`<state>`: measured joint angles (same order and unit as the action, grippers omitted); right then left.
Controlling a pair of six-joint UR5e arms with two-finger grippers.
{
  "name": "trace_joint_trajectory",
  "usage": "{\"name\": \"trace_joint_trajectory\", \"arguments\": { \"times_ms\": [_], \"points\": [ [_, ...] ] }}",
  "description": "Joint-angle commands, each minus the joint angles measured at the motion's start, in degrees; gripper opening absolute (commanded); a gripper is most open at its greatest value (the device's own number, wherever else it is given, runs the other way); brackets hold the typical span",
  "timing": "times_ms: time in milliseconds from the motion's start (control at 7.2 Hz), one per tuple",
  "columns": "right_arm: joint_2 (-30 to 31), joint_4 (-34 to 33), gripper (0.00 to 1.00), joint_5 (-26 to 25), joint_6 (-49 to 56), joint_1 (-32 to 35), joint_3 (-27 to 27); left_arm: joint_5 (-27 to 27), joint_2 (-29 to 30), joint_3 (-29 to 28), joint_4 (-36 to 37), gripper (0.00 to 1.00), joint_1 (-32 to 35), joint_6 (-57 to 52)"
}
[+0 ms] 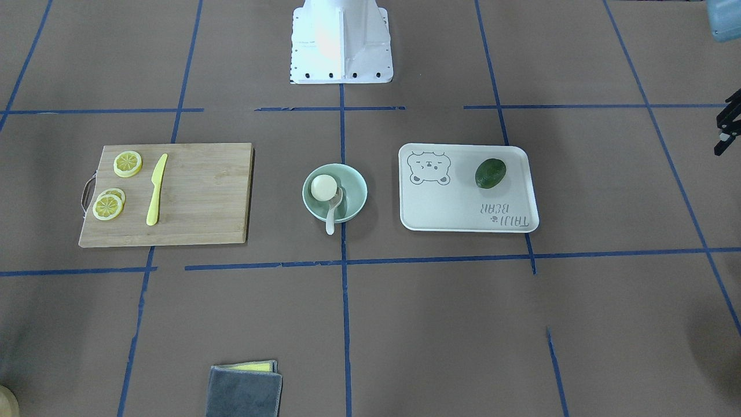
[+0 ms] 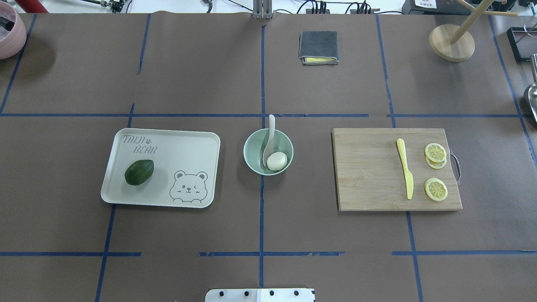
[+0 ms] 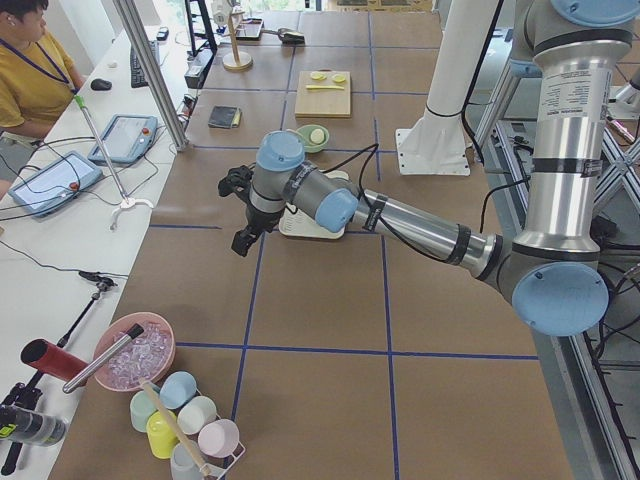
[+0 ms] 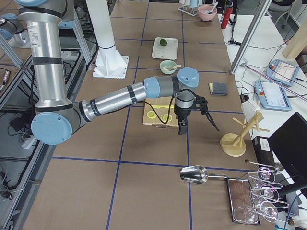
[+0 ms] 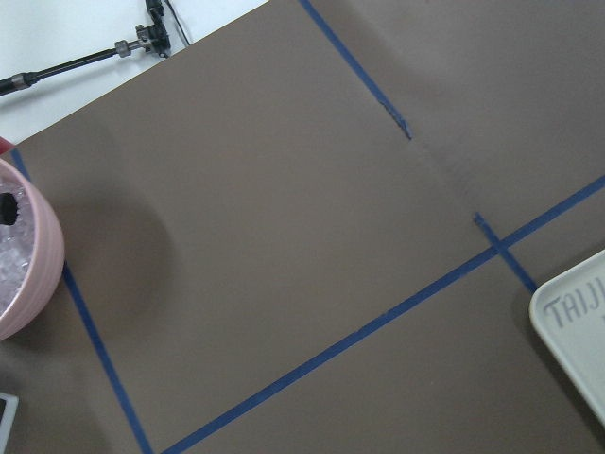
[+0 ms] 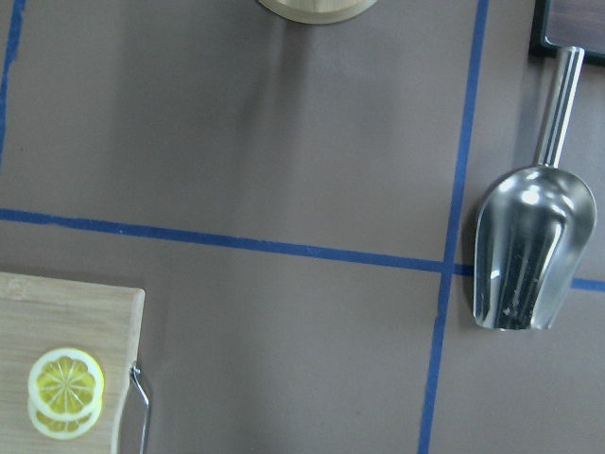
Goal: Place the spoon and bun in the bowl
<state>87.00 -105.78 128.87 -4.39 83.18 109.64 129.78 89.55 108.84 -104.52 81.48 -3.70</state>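
Note:
The mint-green bowl stands at the table's middle, also in the front view. The cream-white bun lies inside it. The pale spoon has its scoop in the bowl beside the bun, and its handle sticks out over the rim. My left gripper hangs over the table's left end, far from the bowl. A black part of it shows at the front view's edge. My right gripper hangs past the cutting board. Both grippers are open.
A white bear-print tray holds a dark green fruit. A wooden cutting board carries a yellow knife and lemon slices. There is also a grey cloth, a wooden stand, a metal scoop and a pink bowl.

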Motion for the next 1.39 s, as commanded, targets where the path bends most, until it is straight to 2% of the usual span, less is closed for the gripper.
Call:
{"name": "trace_joint_trajectory", "arguments": {
  "times_ms": [0, 139, 278, 417, 694, 833, 972, 1111, 1250],
  "points": [
    [0.90, -1.01, 1.00, -1.33, -3.40, 1.20, 0.41, 0.13, -4.62, 0.41, -0.16, 1.00, 1.48, -0.78],
    [1.23, -1.27, 1.00, -1.42, -4.65, 1.29, 0.31, 0.13, -4.91, -0.20, 0.10, 1.00, 3.40, -0.78],
    [4.89, -0.84, 1.00, -0.64, -3.71, 2.59, 2.74, -0.05, -4.91, -2.12, 0.28, 1.00, 3.77, -0.61],
    [5.80, -1.61, 1.00, 0.06, -3.79, 2.52, 7.21, -0.14, -5.34, -3.53, 0.20, 1.00, 3.77, -0.87],
    [6.86, -0.84, 1.00, 10.21, -1.26, 2.34, 4.20, -0.48, -7.45, -3.72, -0.42, 1.00, 3.77, -0.87],
    [6.25, -0.57, 1.00, 9.48, 0.33, 2.17, 5.91, -0.05, -7.37, -3.81, 0.19, 1.00, 3.77, -0.87],
    [6.25, -0.22, 1.00, 7.30, 0.78, 1.99, 3.76, 0.21, -7.46, -5.38, 0.28, 1.00, 3.77, -0.96],
    [6.07, -0.13, 1.00, 4.58, 0.78, 1.99, 4.08, 4.56, -9.28, -3.65, -0.41, 1.00, 4.03, -0.87],
    [6.33, -0.30, 1.00, 4.29, 0.78, 1.99, 3.48, 2.78, -6.87, -4.76, -0.42, 1.00, 3.95, -0.78]
  ]
}}
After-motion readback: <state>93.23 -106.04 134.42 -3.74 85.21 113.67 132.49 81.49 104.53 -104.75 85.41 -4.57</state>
